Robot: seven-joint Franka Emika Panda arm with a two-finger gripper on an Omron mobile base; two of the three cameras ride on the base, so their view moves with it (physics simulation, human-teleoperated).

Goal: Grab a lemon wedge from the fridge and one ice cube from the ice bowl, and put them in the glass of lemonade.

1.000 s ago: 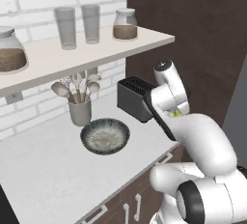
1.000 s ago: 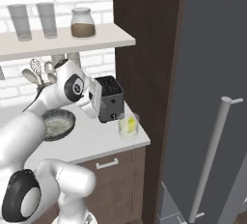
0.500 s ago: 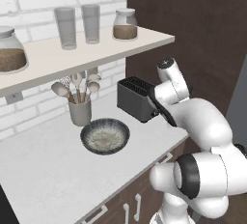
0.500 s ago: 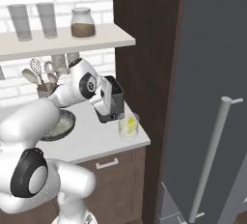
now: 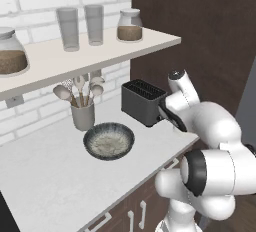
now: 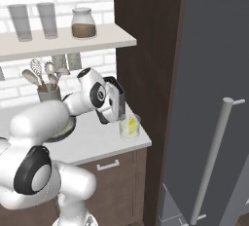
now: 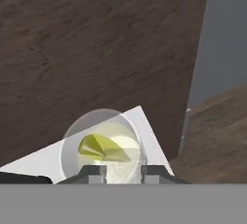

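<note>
The glass of lemonade (image 6: 129, 130) stands on the counter's right end beside the dark cabinet wall. A yellow-green lemon wedge (image 6: 131, 122) lies in it. In the hand view the glass (image 7: 70, 143) sits just beyond the fingertips, with the lemon wedge (image 7: 102, 148) on the pale liquid. My gripper (image 7: 124, 172) hangs just left of and above the glass (image 6: 118, 115), its fingers close together on a small whitish ice cube (image 7: 123, 170). The ice bowl (image 5: 109, 141) sits mid-counter, left of the arm. The fridge (image 6: 214, 74) stands open at the right.
A black toaster (image 5: 142, 101) stands right behind the hand. A grey utensil cup (image 5: 82, 116) is behind the bowl. The shelf (image 5: 100, 51) above carries two tall tumblers and lidded jars. Dark wood panelling (image 7: 96, 39) rises close behind the glass.
The arm has swung right, from in front of the toaster to the glass at the counter's end. The wedge in the glass has not moved.
</note>
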